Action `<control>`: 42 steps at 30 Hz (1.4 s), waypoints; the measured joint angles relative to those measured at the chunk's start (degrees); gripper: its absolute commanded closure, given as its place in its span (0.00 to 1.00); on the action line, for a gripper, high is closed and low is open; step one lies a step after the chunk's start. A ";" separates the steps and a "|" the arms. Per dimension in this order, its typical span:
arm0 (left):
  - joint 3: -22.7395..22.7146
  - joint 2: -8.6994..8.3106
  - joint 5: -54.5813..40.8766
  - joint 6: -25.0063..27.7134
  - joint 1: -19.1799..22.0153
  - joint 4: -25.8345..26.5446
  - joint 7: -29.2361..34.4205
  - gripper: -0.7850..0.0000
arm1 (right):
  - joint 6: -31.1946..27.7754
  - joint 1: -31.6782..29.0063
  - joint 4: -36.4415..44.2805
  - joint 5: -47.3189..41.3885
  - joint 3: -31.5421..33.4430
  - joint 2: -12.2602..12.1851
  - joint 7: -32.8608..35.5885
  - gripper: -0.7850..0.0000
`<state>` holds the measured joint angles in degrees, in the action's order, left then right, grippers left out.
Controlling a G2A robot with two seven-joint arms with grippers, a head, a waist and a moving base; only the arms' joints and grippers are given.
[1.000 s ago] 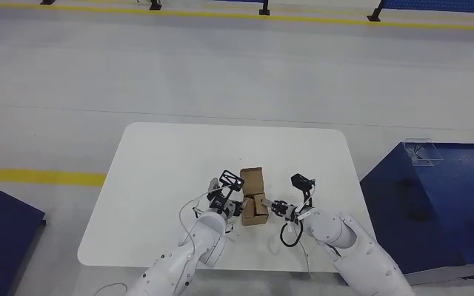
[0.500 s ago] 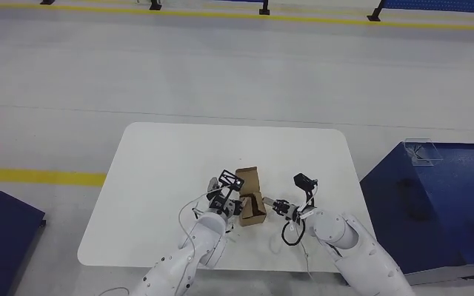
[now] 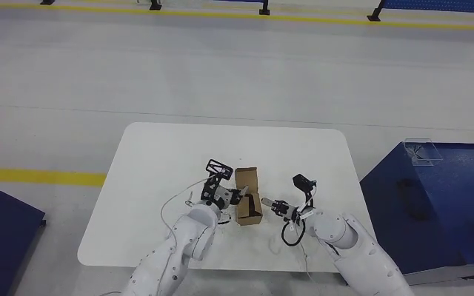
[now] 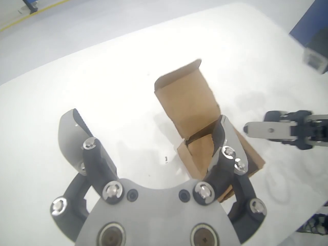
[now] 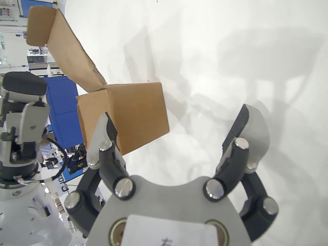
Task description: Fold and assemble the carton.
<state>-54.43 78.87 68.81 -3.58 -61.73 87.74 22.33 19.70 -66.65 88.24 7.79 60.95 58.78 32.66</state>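
Carton [image 3: 249, 205] near-centre on the counter [image 3: 163, 163], long axis running near to far, lid flap raised at the far end. Left gripper [image 4: 147, 126] and right gripper [image 5: 175, 115], fingers spread apart, flank it, the left closer, one finger over the open top near the lid hinge, the right just off the right side wall.

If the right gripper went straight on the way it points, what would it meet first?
Probably the carton: one finger of the open right gripper lies just off its near wall and would push it. Ahead of the other is bare table, though depth is unclear.
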 measured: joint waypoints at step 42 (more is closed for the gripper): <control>-2.01 3.23 -51.97 38.99 17.42 -39.10 11.51 1.00 | 2.79 -6.46 5.42 -8.86 12.78 -0.86 1.04 0.00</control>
<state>-56.44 82.10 16.84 35.40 -44.30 48.64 33.84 22.49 -73.11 93.67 -1.07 73.73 57.91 33.70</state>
